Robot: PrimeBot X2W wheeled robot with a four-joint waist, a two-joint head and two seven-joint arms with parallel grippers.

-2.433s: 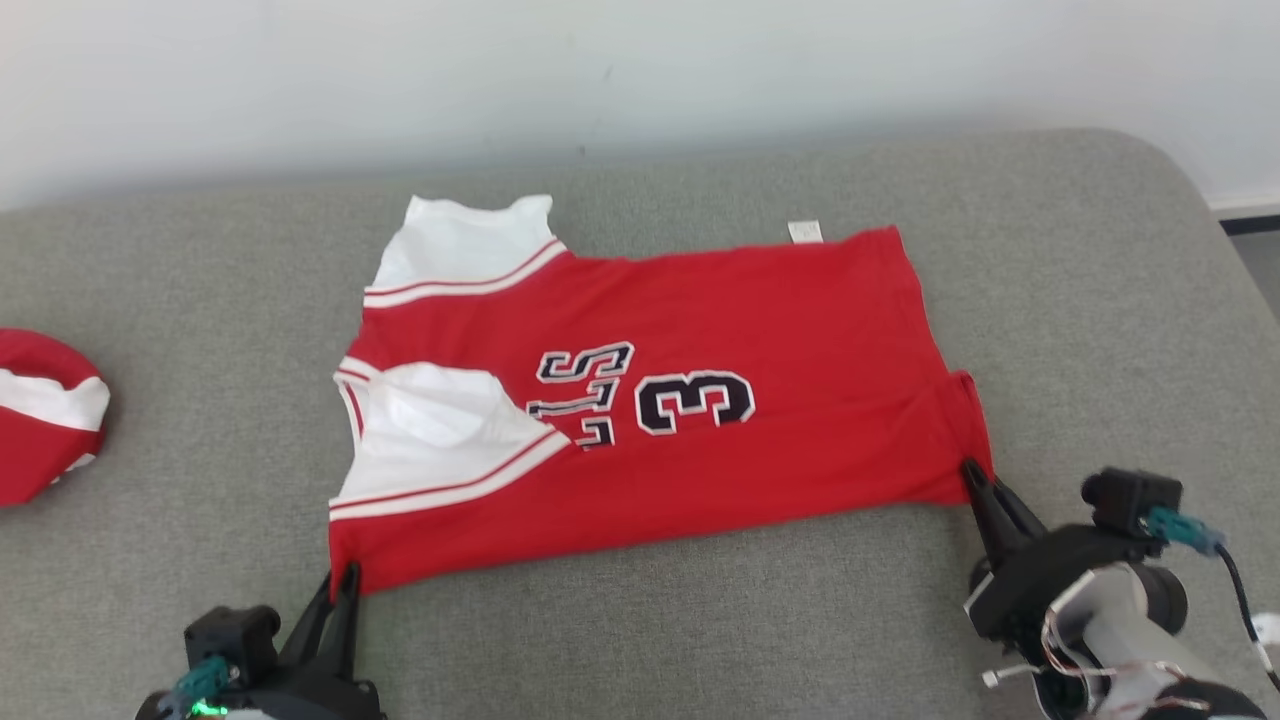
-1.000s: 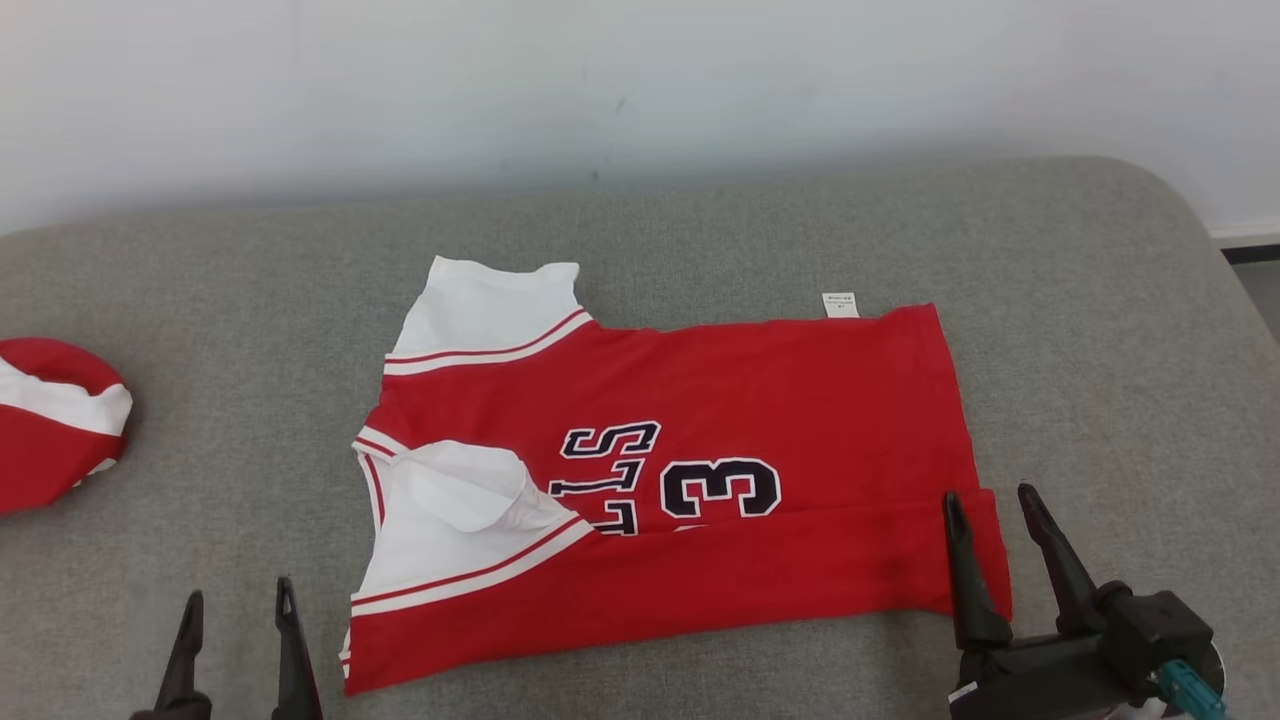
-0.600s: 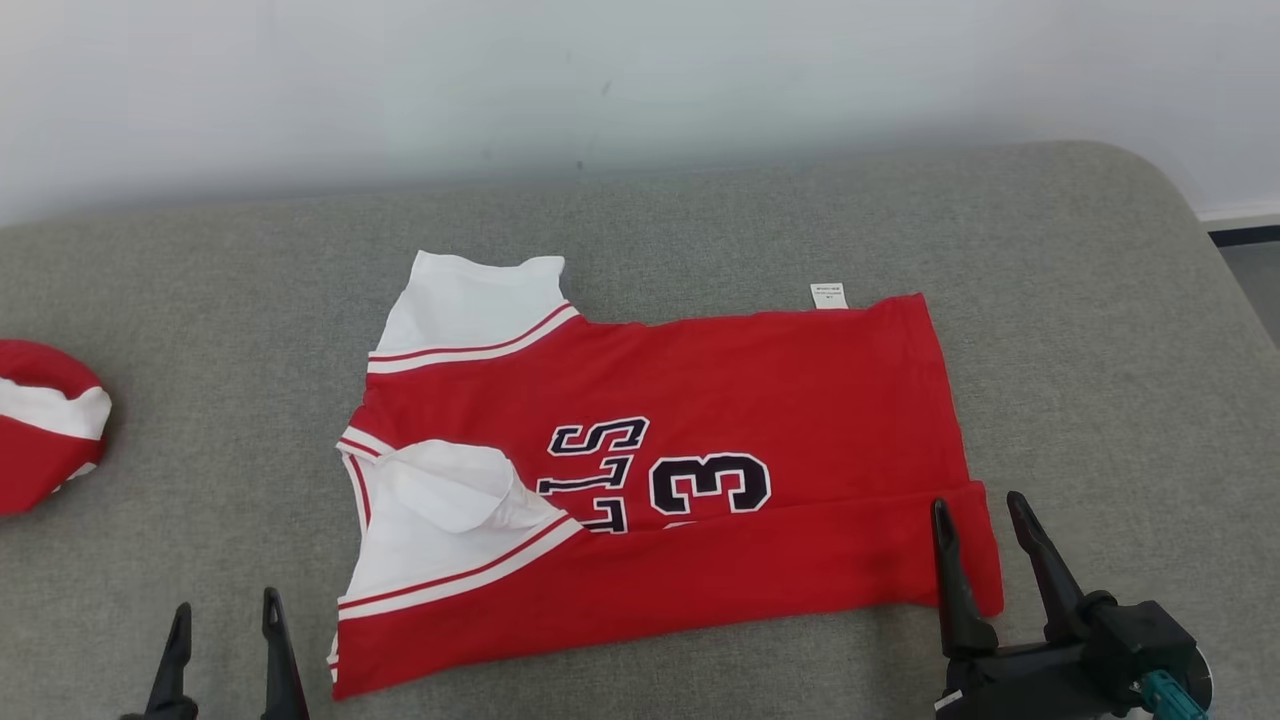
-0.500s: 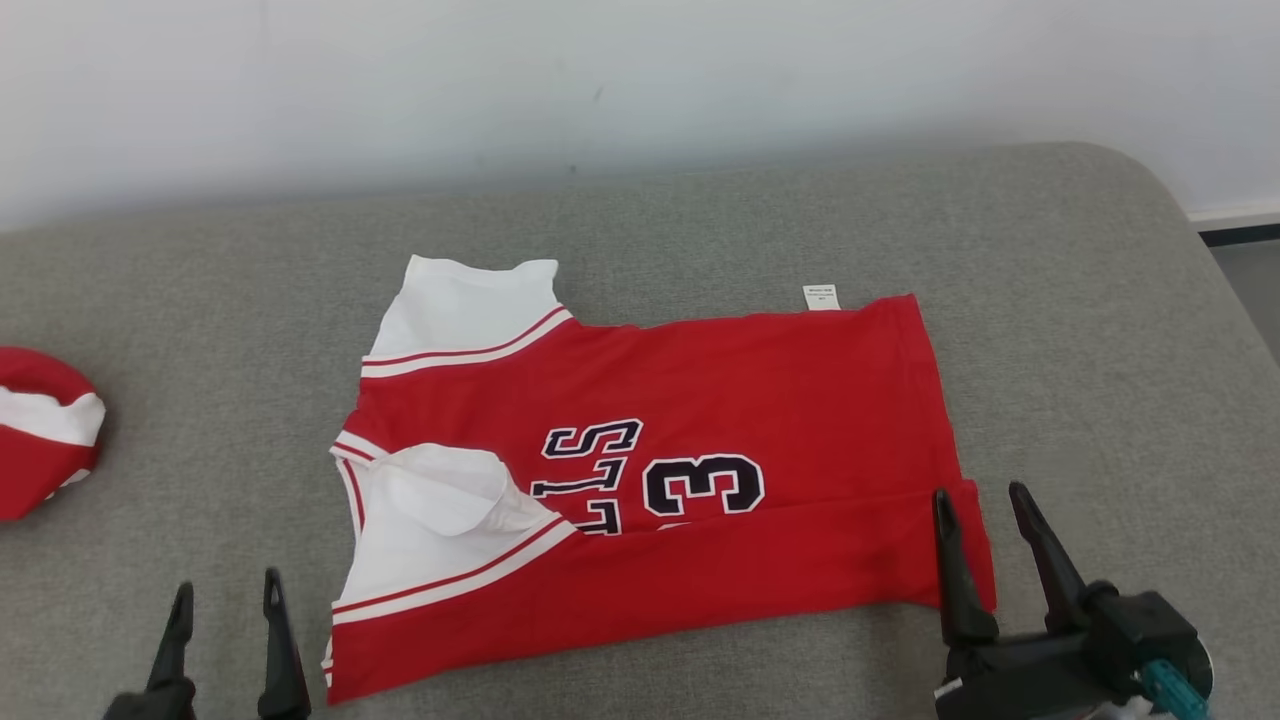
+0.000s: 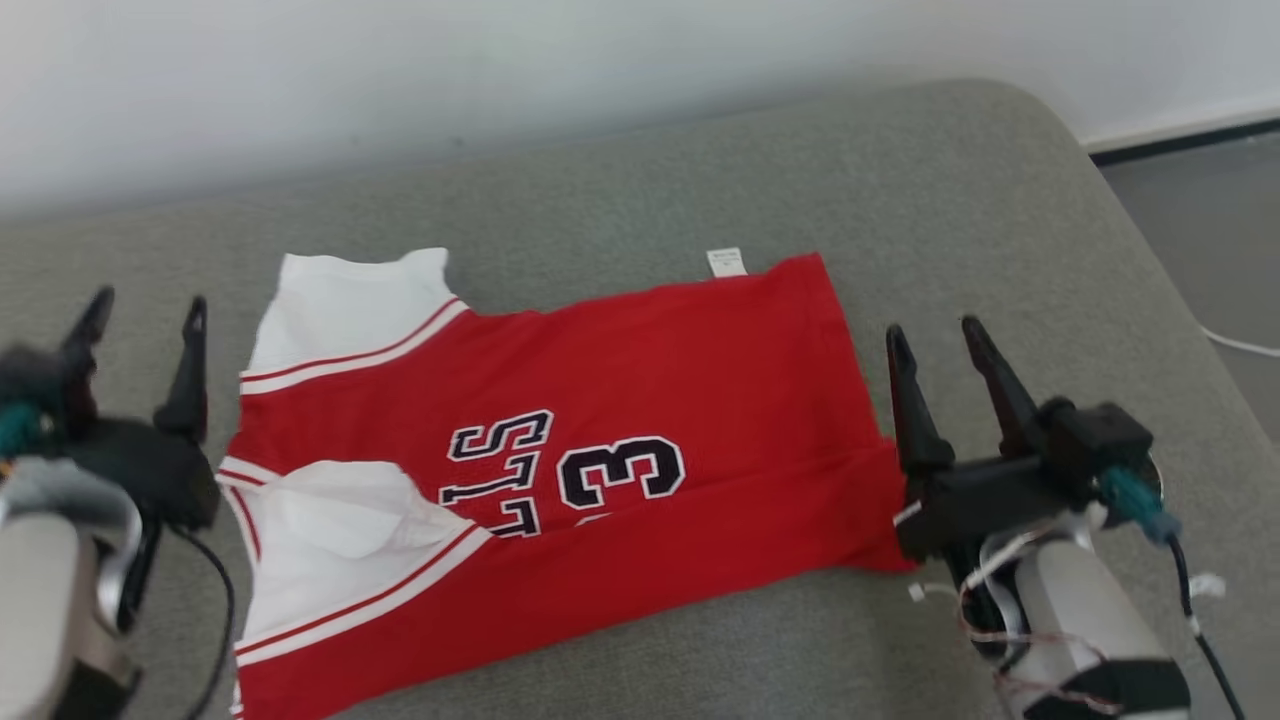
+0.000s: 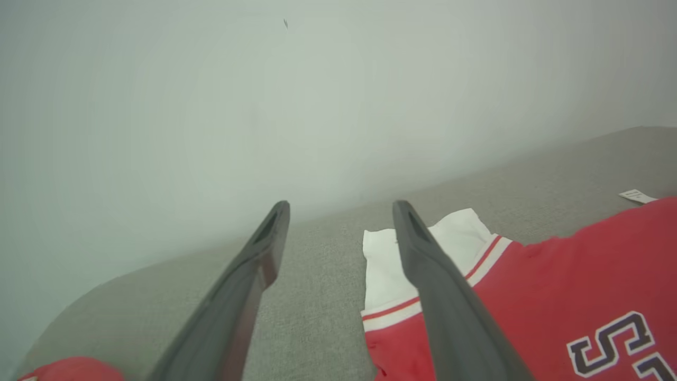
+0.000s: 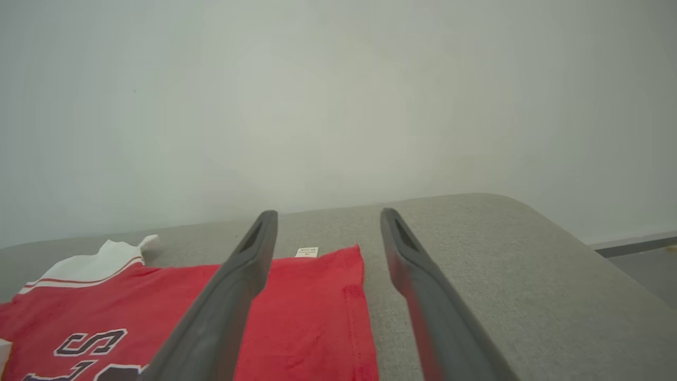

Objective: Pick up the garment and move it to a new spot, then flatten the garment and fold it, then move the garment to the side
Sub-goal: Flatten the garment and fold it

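A red jersey (image 5: 640,400) with white sleeves and dark "3" lettering lies flat on the grey cushion (image 5: 900,180), its near long edge folded over. It also shows in the left wrist view as the jersey (image 6: 555,296) and in the right wrist view as the jersey (image 7: 307,307). My left gripper (image 5: 145,315) hovers open to the left of the white sleeve, holding nothing. My right gripper (image 5: 935,335) stands open beside the jersey's right hem, raised off the cloth, empty.
A second red and white garment (image 6: 69,369) peeks in at the bottom left of the left wrist view. A pale wall (image 5: 500,60) runs behind the cushion. The cushion's right edge drops to a grey floor (image 5: 1210,230) with a white cable (image 5: 1240,345).
Both grippers let go of the jersey's near corners, opened, and have risen alongside the jersey. The near edge now lies folded over. The head camera has swung right, shifting the whole picture left.
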